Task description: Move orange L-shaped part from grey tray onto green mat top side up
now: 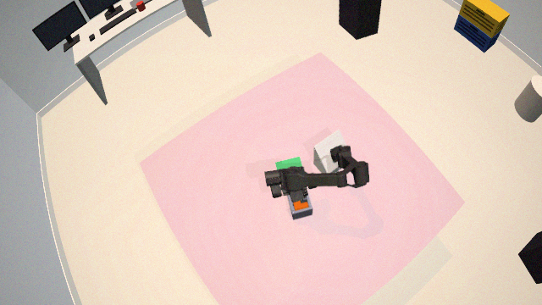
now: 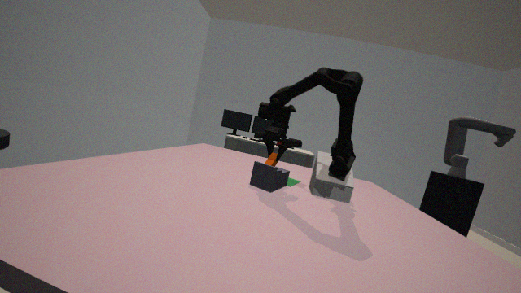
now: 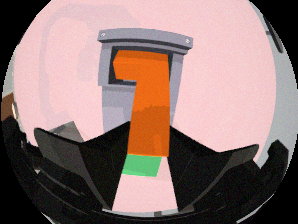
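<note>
The orange L-shaped part is steeply tilted. Its straight end is raised above the grey tray, and its L-shaped end is in or just over the pocket; its exact depth cannot be told. My gripper is shut on the raised straight end, one finger on each side. The green mat lies flat beside the tray with nothing on it in view. The arm hides part of the tray and mat in the top view.
The arm's base stands on a light grey block, to the right of the tray in the top and exterior views. The tray and mat are on a pink surface. A desk with monitors stands far behind.
</note>
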### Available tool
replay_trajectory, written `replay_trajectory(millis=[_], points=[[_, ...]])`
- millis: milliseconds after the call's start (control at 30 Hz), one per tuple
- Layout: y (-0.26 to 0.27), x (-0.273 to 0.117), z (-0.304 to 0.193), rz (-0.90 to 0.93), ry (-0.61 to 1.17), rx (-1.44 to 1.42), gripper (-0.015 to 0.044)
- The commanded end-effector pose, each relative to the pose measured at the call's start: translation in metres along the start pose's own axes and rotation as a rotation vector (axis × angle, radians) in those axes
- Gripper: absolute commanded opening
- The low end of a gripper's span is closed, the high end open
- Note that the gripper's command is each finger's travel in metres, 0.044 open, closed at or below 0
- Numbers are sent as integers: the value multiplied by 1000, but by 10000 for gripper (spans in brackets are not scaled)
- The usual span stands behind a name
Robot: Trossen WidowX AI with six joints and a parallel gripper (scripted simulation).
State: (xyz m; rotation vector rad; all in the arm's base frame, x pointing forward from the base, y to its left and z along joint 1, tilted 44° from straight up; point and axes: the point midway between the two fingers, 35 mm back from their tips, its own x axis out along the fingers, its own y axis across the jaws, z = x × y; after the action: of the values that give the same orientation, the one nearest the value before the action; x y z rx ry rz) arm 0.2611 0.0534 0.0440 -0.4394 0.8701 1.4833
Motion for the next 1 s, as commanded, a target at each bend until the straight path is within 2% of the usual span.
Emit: replay_trajectory(millis=[0, 967], points=[[-2, -7, 2, -8, -8, -5, 0], [-2, -53, 1, -7, -6, -4, 0]])
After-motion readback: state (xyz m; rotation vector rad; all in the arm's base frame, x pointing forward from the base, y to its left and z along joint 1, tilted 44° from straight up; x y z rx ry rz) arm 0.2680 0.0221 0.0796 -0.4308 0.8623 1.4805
